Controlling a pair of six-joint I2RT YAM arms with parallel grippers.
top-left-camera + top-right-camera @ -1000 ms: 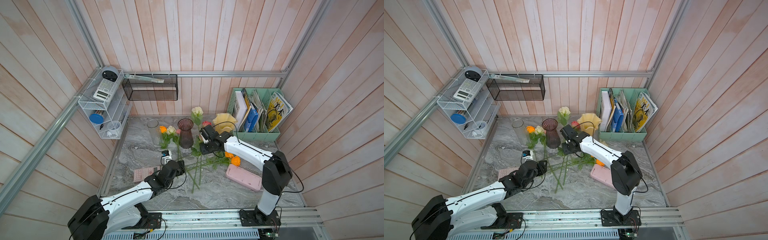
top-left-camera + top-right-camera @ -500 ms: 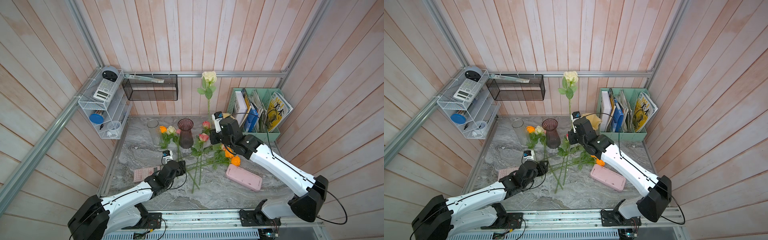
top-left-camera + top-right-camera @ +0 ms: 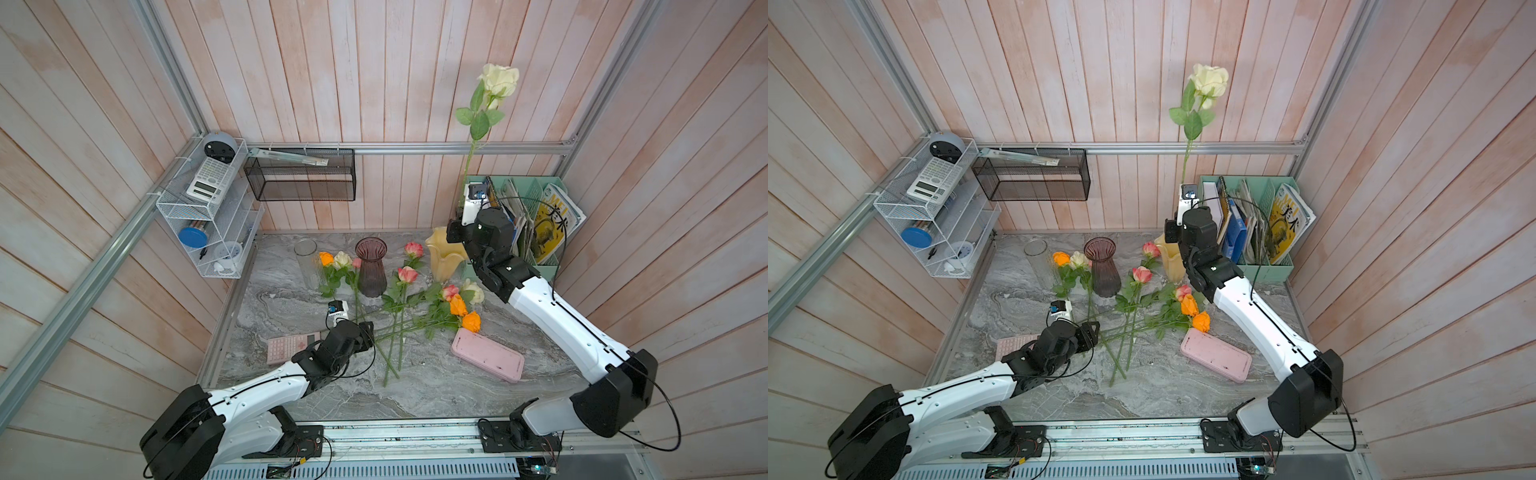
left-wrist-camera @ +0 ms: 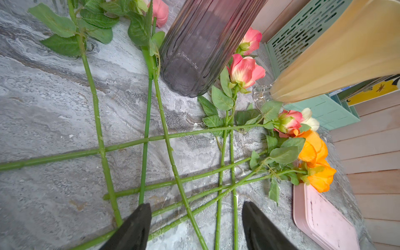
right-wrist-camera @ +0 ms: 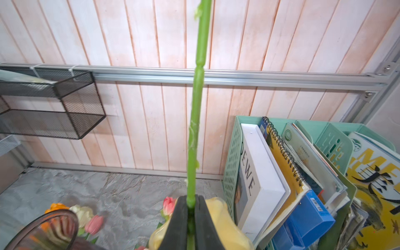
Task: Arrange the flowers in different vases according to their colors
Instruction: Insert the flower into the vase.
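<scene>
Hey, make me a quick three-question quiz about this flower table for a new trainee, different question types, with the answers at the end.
1. True or false: the left gripper is shut on a stem.
2. What colour is the rose that the right gripper holds upright? A orange, B pink, C cream-white.
3. In a top view, which vase stands between the clear vase and the yellow vase?

Key
1. False: its jaws stand open.
2. C.
3. The purple vase.
</scene>
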